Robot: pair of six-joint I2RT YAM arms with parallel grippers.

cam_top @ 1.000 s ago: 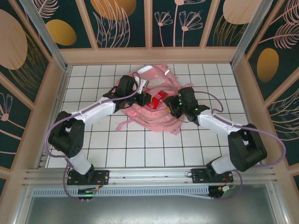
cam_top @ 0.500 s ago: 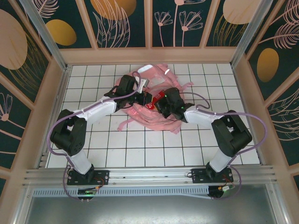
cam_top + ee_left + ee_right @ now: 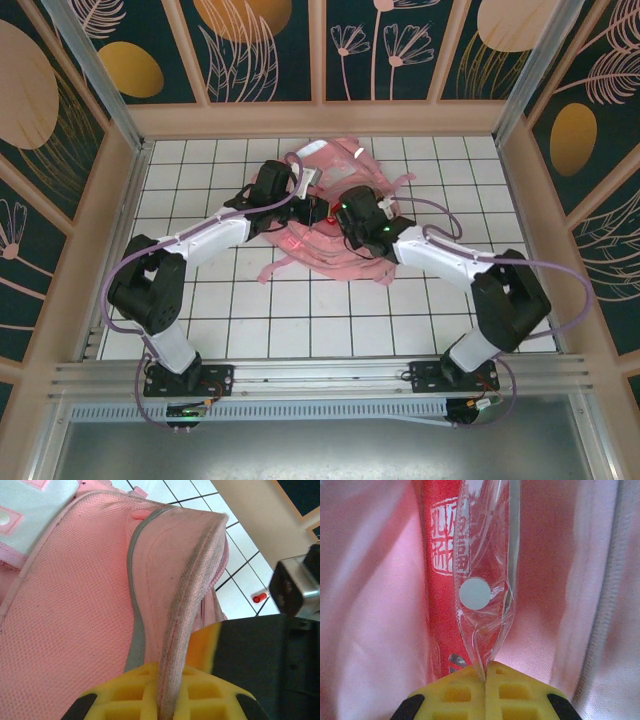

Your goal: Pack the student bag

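Pinching backpack [image 3: 75,605] rim, left pincer [image 3: 167,700] clamped; right pincer [image 3: 485,680] clamped on clear wrapper [image 3: 485,605] of red packet [image 3: 440,590] inside backpack.

Both arms stretched forward, left hand [image 3: 161,700] and right hand [image 3: 486,690] clamped tight, close together.

The student bag [image 3: 335,258] lies slumped on the far middle of the white grid table [image 3: 200,300]. It is a soft pink mesh-fabric backpack with grey piping along its seams and loose pink straps trailing toward me. My left gripper [image 3: 167,700] pinches one rim edge, holding it raised.
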